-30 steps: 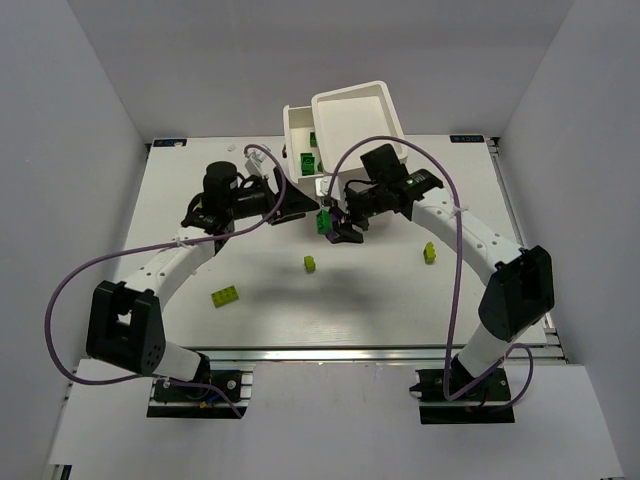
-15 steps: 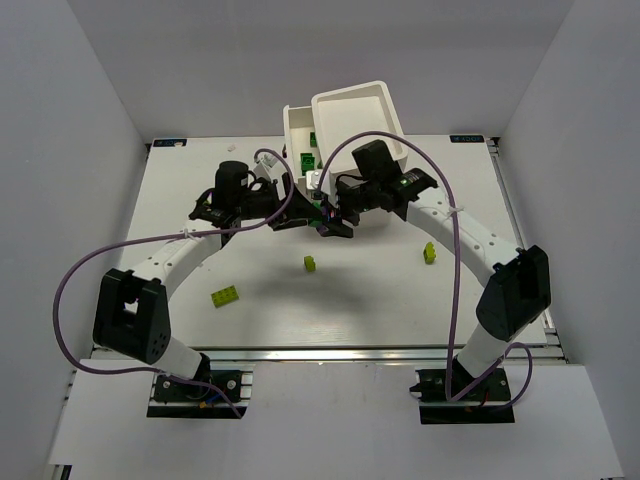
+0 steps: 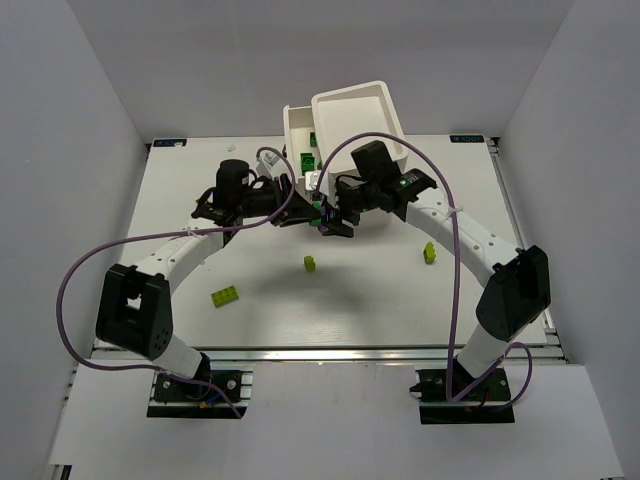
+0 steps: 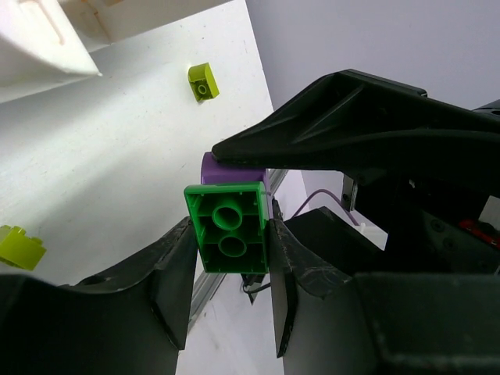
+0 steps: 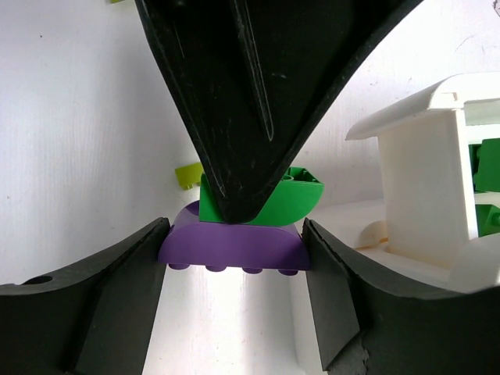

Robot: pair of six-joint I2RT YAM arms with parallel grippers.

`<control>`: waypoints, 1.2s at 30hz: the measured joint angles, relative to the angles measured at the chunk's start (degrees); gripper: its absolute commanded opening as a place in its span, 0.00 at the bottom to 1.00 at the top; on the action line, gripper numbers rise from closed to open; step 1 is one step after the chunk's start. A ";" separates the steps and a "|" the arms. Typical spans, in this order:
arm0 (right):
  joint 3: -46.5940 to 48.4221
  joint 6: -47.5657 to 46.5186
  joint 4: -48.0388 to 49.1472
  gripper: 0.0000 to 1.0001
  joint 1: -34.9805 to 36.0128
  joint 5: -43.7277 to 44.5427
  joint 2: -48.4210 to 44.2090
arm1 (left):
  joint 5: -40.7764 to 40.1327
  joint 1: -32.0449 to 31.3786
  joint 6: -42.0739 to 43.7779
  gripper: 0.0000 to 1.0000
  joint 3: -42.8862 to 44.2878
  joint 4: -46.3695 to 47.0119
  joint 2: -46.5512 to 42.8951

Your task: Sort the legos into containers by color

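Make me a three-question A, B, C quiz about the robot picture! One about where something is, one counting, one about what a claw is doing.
1. Where is the purple lego?
A. In a drawer.
B. Between the right gripper's fingers, stuck to the green lego.
C. Atop the cabinet.

2. How many lime legos lie loose on the table?
A. One.
B. Six.
C. Three.

3. What is the left gripper doing?
A. Shut on the green lego.
B. Hanging open.
C. Pulling a knob.

Answers: 1 B, pinched there in the right wrist view; 2 C, the top view shows three; 3 A, its fingers press both sides.
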 measured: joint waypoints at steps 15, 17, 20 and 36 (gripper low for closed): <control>-5.35 -0.44 5.88 0.07 -0.52 -0.13 -3.78 | 0.90 3.96 5.01 0.00 5.84 -7.85 -0.72; -6.64 -0.48 4.24 0.07 -1.29 0.31 -4.66 | 0.85 6.12 5.57 0.00 8.09 -8.37 -0.72; -7.89 -0.52 3.19 0.07 -2.23 0.79 -4.85 | 0.72 8.66 6.47 0.00 11.52 -8.74 -0.66; -10.93 -0.70 1.53 0.08 -2.75 0.90 -7.19 | -6.82 8.68 7.50 0.54 32.54 -7.76 17.99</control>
